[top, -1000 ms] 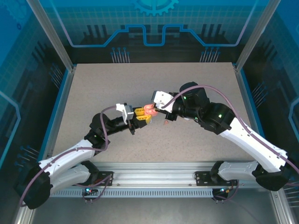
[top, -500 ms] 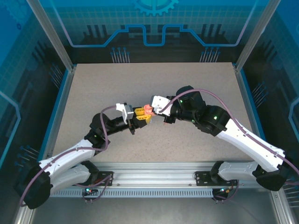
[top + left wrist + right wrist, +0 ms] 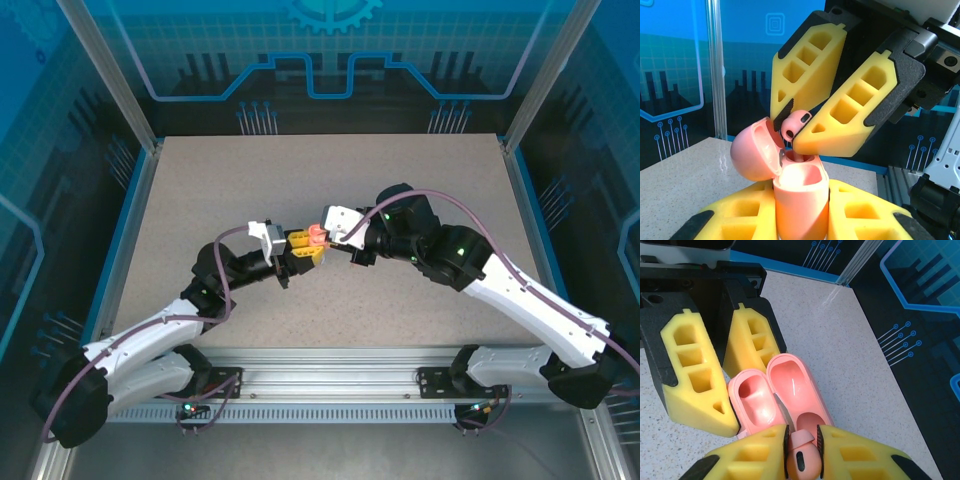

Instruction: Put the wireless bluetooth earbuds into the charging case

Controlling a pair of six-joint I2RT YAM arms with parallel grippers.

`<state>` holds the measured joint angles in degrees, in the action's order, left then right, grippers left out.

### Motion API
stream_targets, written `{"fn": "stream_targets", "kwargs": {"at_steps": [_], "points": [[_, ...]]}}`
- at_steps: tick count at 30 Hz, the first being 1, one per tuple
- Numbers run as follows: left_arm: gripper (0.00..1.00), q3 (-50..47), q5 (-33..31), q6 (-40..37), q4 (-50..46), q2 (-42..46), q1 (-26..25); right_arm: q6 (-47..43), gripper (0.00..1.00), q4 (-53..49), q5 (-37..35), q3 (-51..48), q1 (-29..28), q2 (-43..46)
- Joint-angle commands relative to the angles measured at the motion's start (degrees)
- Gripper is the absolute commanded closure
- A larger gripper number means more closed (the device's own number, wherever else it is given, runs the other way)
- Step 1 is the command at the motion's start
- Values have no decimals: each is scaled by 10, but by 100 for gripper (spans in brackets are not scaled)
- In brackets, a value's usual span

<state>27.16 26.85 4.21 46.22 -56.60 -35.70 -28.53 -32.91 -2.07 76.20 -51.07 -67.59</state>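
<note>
the left gripper (image 3: 800,220) squeezes the open pink case (image 3: 790,385) and the right gripper (image 3: 802,440) pinches a pink earbud (image 3: 796,125) at its hole (image 3: 799,158), so push straight down slowly, then let go.

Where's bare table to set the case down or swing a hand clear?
Bare table: the far strip along the back wall, the left side beside the blue rim, the far right corner, and the near middle patch along the rail. Crowded mid-table, where the left hand, pink case and right hand with its earbud meet.
</note>
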Motion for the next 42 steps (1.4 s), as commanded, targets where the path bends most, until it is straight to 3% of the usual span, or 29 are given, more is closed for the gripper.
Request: {"fn": "stream_targets", "kwargs": {"at_steps": [1, 6, 16, 23, 29, 35, 42], "points": [[100, 8, 2, 2, 35, 3, -2, 15, 78, -27, 32, 13, -5, -9], [100, 4, 0, 1, 38, 3, -3, 20, 76, -29, 42, 25, -5, -16], [100, -1, -3, -4, 39, 4, -3, 39, 57, -40, 47, 60, -5, -25], [100, -1, -7, -6, 37, 3, -3, 67, 35, -24, 65, 78, -3, -10], [100, -4, -11, -10, 36, 3, -2, 110, 18, 11, 35, 77, 9, 19], [100, -7, -12, -10, 39, 6, -2, 194, 1, 21, 3, 57, 77, 34], [100, -15, -11, -17, 38, 26, -2, 321, 0, -1, 10, 3, 204, 28]]}}
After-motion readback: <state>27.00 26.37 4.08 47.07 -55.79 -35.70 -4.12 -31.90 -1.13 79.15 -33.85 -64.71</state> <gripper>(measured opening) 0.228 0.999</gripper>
